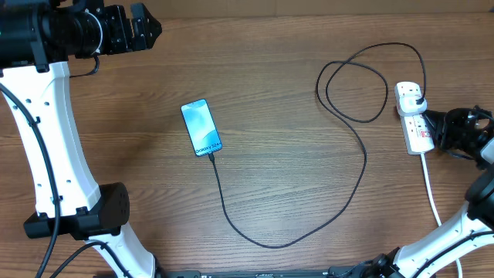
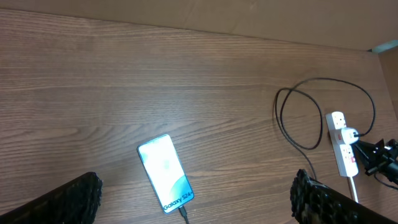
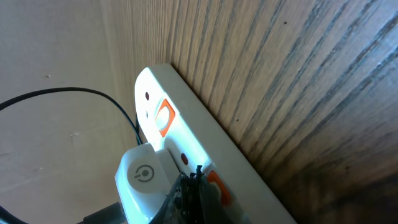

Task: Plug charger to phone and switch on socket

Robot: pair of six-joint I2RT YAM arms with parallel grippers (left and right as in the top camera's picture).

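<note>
The phone (image 1: 201,127) lies on the wooden table with its light blue screen lit; it also shows in the left wrist view (image 2: 165,173). The thin black charger cable (image 1: 363,166) has its connector in the phone's near end (image 1: 211,154) and loops over to a white adapter (image 3: 142,177) plugged into the white socket strip (image 1: 414,127). My right gripper (image 3: 196,183) is shut, its tip on the strip beside an orange-red switch (image 3: 216,186); in the overhead view (image 1: 429,122) it is at the strip's right side. My left gripper (image 1: 147,29) is open and empty, high at the far left.
A second orange-red switch (image 3: 163,117) sits further along the strip. The strip's thick white cord (image 1: 432,193) runs toward the near edge. The left arm's base (image 1: 93,212) stands at the near left. A light wall borders the table's far edge (image 2: 249,25).
</note>
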